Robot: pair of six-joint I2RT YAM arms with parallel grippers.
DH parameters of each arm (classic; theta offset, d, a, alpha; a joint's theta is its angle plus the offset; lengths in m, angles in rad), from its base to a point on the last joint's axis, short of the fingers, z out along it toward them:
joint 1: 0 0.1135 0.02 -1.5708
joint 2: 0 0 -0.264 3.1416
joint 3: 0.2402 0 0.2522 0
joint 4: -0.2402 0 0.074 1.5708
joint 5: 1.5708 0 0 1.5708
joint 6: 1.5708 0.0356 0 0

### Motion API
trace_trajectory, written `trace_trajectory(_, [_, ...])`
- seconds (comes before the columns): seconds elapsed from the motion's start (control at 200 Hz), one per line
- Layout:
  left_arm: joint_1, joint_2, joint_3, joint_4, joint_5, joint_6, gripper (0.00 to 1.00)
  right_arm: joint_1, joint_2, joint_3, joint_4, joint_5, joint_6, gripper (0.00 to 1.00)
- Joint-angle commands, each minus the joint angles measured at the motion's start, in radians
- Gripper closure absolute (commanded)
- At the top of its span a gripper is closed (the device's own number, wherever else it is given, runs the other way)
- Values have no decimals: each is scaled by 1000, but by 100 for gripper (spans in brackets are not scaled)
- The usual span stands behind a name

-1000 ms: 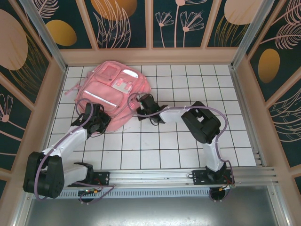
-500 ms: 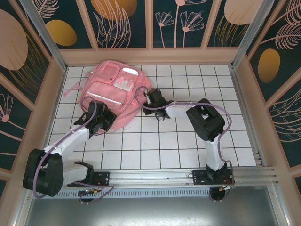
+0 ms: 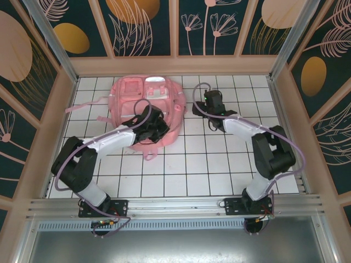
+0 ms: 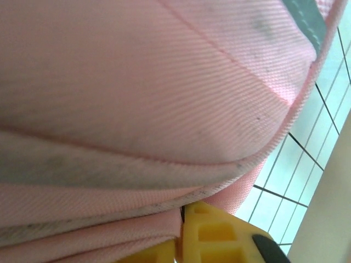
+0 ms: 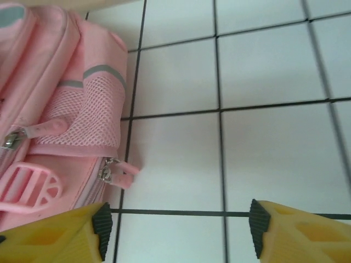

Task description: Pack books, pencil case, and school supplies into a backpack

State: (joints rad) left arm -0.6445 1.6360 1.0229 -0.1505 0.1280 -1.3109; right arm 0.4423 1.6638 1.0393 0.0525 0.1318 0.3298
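The pink backpack (image 3: pixel 143 101) lies at the back of the tiled table, left of centre, its front pockets facing up. My left gripper (image 3: pixel 157 130) is at the bag's near right edge. In the left wrist view, pink fabric (image 4: pixel 153 98) bulges over the gripper (image 4: pixel 182 230), whose yellow fingers (image 4: pixel 219 235) stand almost together with a fold pinched between them. My right gripper (image 3: pixel 196 108) stands open just right of the bag. Between its pads (image 5: pixel 178 226) lies bare tile, with the bag's mesh side pocket (image 5: pixel 82 120) and a zipper pull (image 5: pixel 118 175) to their left. Books, pencil case and school supplies are out of view.
A wooden frame (image 3: pixel 66 104) walls the white tiled table (image 3: pixel 230 159) on three sides. One pink strap (image 3: pixel 74 108) trails left of the bag and a loop (image 3: pixel 148 155) pokes out at its near edge. Open tiles lie to the right and in front.
The backpack has shifted to the right. My left arm swung right along its near edge. My right gripper let go of the bag, opened wide and moved right.
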Motion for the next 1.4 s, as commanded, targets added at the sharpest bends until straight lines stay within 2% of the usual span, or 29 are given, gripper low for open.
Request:
trace_trajectory(0.0, [-16,-1,92,8,33,96,53,-36,-89,-47,-43,45,28,26])
trace_trajectory(0.185, [-4,-19,240,-204,-140,263,2,-115,-221,-107,-69,17,55,13])
trace_trajectory(0.275, [34,-47,272,-279,-224,341,2,-158,-274,-127,-78,-9,63,8])
trace_trajectory(0.38, [120,-112,252,-338,-354,409,1,-215,-339,-167,-55,-54,73,1])
trace_trajectory(0.44, [172,-160,220,-348,-457,459,1,-247,-385,-215,5,-102,57,1])
trace_trajectory(0.49, [213,-201,182,-338,-544,508,1,-252,-439,-278,93,-71,18,1])
trace_trajectory(0.595, [294,-293,54,-211,-667,667,2,-253,-516,-405,238,8,-86,1])
trace_trajectory(0.695, [349,-361,-96,-42,-785,821,1,-259,-538,-450,256,119,-161,1])
trace_trajectory(0.765, [386,-393,-204,92,-866,882,2,-288,-526,-472,279,175,-182,1])
trace_trajectory(0.836, [431,-413,-316,252,-874,940,2,-319,-493,-494,308,207,-186,1])
trace_trajectory(0.981, [520,-384,-502,544,-818,1013,2,-338,-373,-542,466,323,-239,1])
trace_trajectory(1.061, [551,-328,-565,698,-757,1063,1,-347,-302,-565,581,331,-272,1])
trace_trajectory(1.126, [564,-277,-604,809,-748,1073,1,-358,-244,-579,667,324,-281,1])
trace_trajectory(1.226, [576,-239,-652,980,-698,1101,2,-368,-178,-581,760,270,-302,1])
trace_trajectory(1.326, [585,-221,-695,1159,-589,1161,1,-394,-136,-600,837,147,-303,1])
trace_trajectory(1.396, [594,-185,-722,1251,-551,1176,2,-416,-132,-658,925,76,-301,1])
